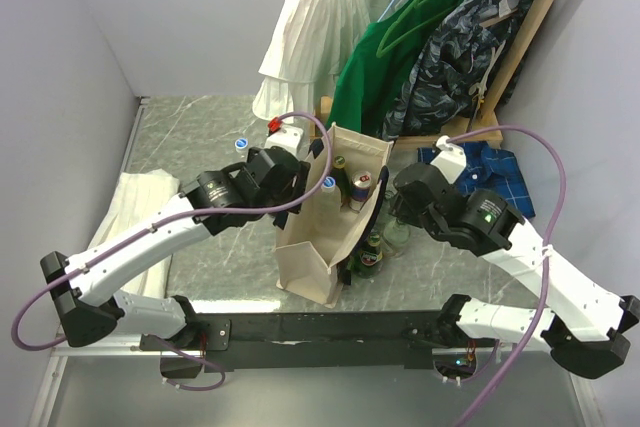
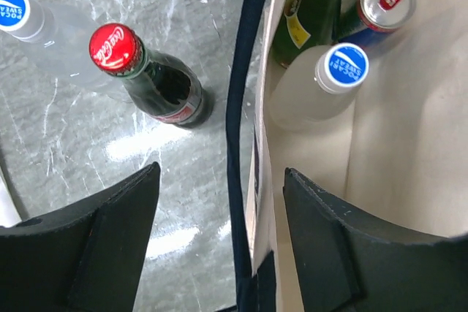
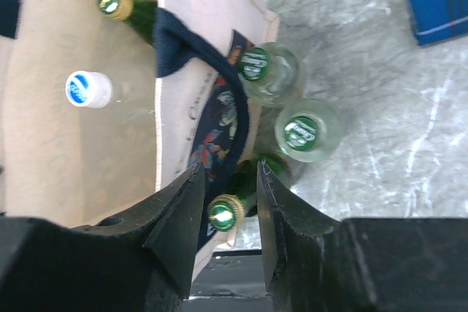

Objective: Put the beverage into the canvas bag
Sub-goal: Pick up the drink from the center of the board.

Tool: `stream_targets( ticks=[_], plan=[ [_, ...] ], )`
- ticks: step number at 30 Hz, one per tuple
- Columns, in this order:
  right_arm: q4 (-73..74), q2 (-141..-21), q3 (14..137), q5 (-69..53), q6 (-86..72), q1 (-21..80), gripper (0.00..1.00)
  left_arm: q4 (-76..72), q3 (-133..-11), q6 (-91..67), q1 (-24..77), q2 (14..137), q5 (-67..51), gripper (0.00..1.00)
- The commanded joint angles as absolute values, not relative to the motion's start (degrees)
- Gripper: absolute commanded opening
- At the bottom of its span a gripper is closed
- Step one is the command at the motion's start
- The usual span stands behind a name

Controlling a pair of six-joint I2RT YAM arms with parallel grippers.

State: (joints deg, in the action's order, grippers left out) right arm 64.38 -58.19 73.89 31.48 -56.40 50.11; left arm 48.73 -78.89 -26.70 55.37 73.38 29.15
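Note:
The cream canvas bag point(image 1: 322, 247) with navy handles stands upright at the table's middle. It holds a white Pocari bottle point(image 2: 322, 85), a green bottle point(image 2: 314, 9) and a can point(image 2: 384, 1). My left gripper point(image 2: 221, 210) is open, its jaws astride the bag's left wall and navy handle point(image 2: 240, 107). My right gripper point(image 3: 230, 180) is open, its jaws above a green bottle with a gold cap point(image 3: 227, 212) that leans against the bag's outer right side. Two clear bottles with green caps point(image 3: 307, 131) stand beside it.
A Coca-Cola bottle point(image 2: 157, 82) and a Pocari bottle point(image 2: 29, 23) stand on the table left of the bag. A white folded cloth point(image 1: 140, 207) lies at the left, a blue plaid shirt point(image 1: 490, 172) at the right. Clothes hang on a rack point(image 1: 420, 37) behind.

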Motion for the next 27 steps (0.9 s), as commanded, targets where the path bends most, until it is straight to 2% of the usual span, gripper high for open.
stream_targets(
  ticks=[1,5,9,12,27],
  plan=[
    [68.37,-56.34,72.87,35.59,-58.71,50.19,0.45,49.48,-79.81,-27.25,55.46,70.40,26.72,0.73],
    [69.52,-55.20,70.41,36.21,-60.03,49.75,0.49,49.57,-79.45,-27.25,55.46,70.22,25.14,0.73],
    [68.38,-53.71,67.24,36.39,-60.29,49.22,0.65,49.66,-78.66,-27.42,55.46,70.40,24.08,0.73],
    [66.63,-53.09,65.05,36.39,-59.94,48.69,0.69,49.66,-78.05,-27.86,55.55,70.23,23.73,0.73],
    [54.85,-53.79,56.78,31.38,-52.74,41.05,0.70,49.75,-76.99,-29.53,55.46,68.73,23.82,0.74]
  ],
)
